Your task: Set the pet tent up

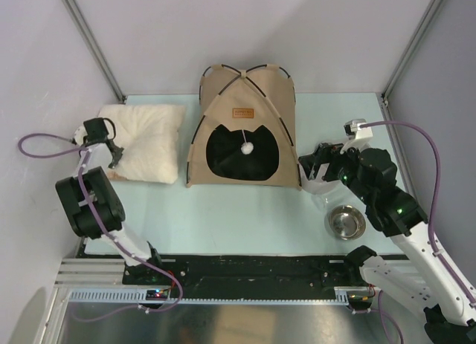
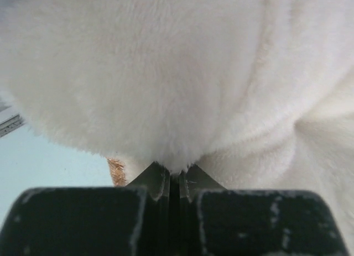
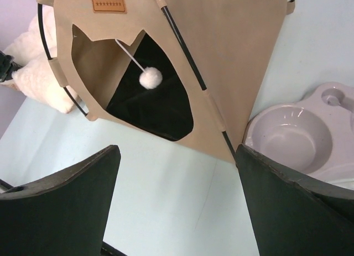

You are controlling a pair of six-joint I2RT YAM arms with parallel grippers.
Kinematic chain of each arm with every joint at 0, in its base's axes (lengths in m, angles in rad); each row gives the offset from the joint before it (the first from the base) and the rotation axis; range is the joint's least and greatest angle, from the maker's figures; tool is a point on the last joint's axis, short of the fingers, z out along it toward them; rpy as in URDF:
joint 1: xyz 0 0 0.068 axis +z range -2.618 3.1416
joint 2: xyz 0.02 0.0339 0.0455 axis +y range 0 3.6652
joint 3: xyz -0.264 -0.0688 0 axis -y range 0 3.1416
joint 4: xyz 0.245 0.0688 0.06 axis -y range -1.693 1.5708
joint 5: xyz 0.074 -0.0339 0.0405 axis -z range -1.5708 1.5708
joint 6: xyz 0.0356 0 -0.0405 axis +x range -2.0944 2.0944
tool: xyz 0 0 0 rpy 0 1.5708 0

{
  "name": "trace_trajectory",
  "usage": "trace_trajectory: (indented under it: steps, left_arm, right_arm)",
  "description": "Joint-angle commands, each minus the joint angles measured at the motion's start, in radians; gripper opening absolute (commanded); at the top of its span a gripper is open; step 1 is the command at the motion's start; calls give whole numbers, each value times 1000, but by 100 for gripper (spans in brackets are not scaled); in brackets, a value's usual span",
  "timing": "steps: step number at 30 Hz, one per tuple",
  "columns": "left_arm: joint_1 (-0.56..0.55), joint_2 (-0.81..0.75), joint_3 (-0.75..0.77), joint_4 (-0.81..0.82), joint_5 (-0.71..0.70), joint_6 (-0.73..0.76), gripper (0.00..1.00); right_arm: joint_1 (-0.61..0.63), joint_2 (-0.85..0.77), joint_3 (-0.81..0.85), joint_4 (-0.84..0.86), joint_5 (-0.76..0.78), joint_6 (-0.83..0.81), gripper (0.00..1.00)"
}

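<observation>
The pet tent [image 1: 242, 128], tan with black trim, crossing dark poles, a brown label and a white pompom, stands upright at the back middle of the table. In the right wrist view the pet tent [image 3: 221, 57] fills the top, with the pompom [image 3: 150, 77] hanging in its dark cat-shaped doorway. My right gripper [image 1: 309, 166] is open and empty beside the tent's front right corner; in its own view my right gripper [image 3: 177, 156] has its jaws wide apart over bare table. My left gripper [image 1: 114, 154] is shut on the near left edge of the fluffy cream-white cushion [image 1: 145, 140]; fur [image 2: 166, 73] is pinched in it [image 2: 174, 176].
A steel bowl [image 1: 346, 222] sits at the front right. A pale lilac double bowl [image 3: 287, 137] lies right of the tent, under my right gripper. Walls and metal frame posts close in the back and sides.
</observation>
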State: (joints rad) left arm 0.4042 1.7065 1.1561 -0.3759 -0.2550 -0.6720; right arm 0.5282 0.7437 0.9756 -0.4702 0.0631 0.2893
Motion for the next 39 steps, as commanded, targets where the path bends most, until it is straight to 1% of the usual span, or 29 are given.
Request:
trace_trajectory:
  steps: [1,6,11,16,19,22,26,33,39]
  left_arm:
    - [-49,-197,26,17,52,42,0]
    - [-85,-442,45,5,28,99,0]
    - [-119,-654,50,-39,10,169,0]
    - [-152,-844,72,-76,63,245,0]
    - [-154,-929,104,-103,151,273,0]
    - [-155,-995,129,-124,256,279,0]
    - [-155,-1083,145,-151,361,277,0]
    - [-155,-1175,234,-245,428,294,0]
    - [-179,-1207,316,-266,486,280,0]
  right_arm:
    - [-1,-15,41,2,-15,31,90]
    - [2,-23,42,8,-35,51,90]
    - [4,-26,44,26,-65,60,89]
    - [8,-12,58,37,-111,66,89]
    - [15,-10,65,43,-125,71,89]
    - [20,-14,64,46,-134,78,89]
    - [28,-17,65,51,-146,84,89]
    - [82,1,65,103,-141,94,92]
    - [198,40,65,197,-94,74,93]
